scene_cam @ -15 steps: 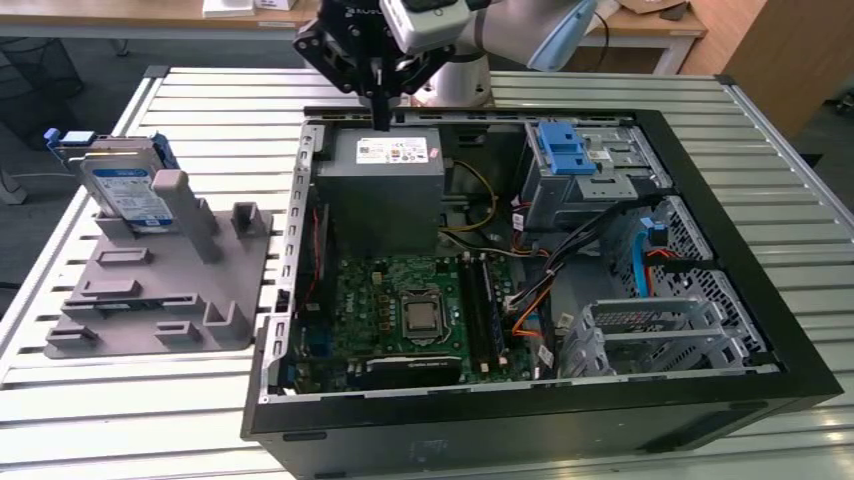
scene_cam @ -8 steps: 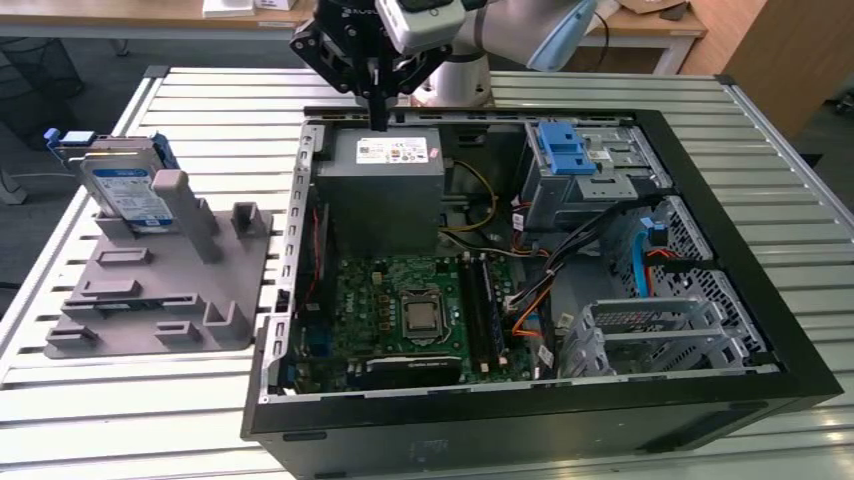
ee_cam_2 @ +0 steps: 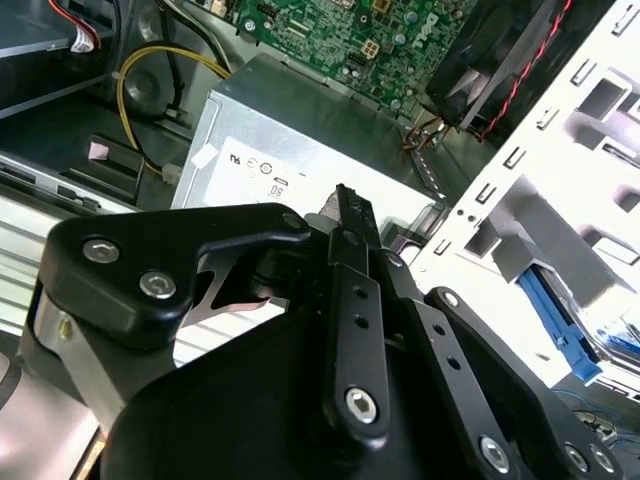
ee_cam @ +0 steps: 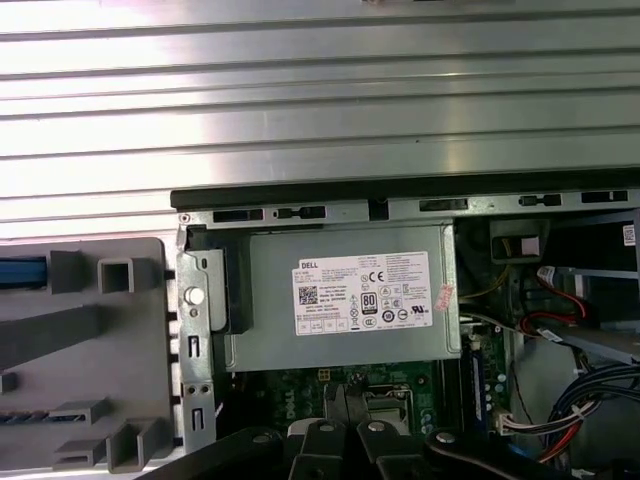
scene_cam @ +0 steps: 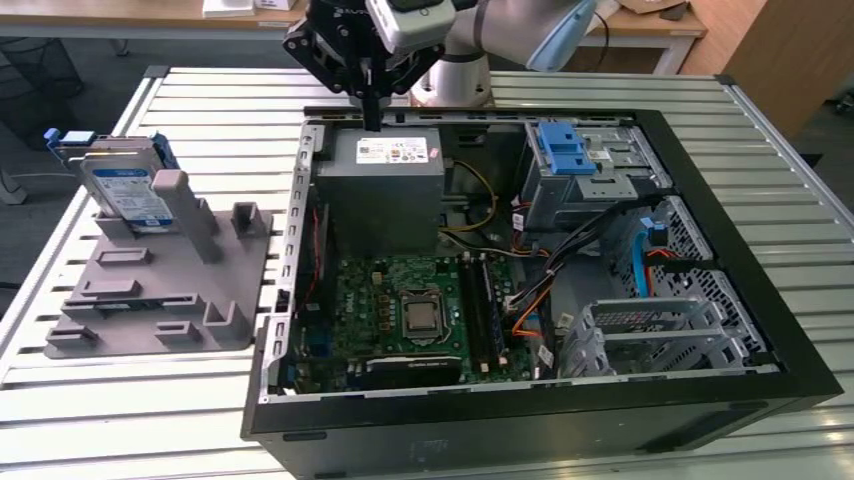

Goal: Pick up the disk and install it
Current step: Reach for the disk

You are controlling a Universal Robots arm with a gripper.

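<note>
On the table [scene_cam: 774,170], an open case [scene_cam: 561,420] is lying flat, its power supply [scene_cam: 387,190] sitting under the gripper [scene_cam: 370,122], which is pinched together and empty. The disk [scene_cam: 123,185] is standing in a grey fixture [scene_cam: 147,300], well apart at the exterior view's left. Risk: descending here means striking the power supply; the case wall is intervening.

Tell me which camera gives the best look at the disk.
The exterior view: the disk stands upright in the grey fixture at that view's left, label and blue carrier visible. The first wrist view catches a blue strip on the fixture, perhaps its carrier; the second wrist view's blue piece I cannot identify.
</note>
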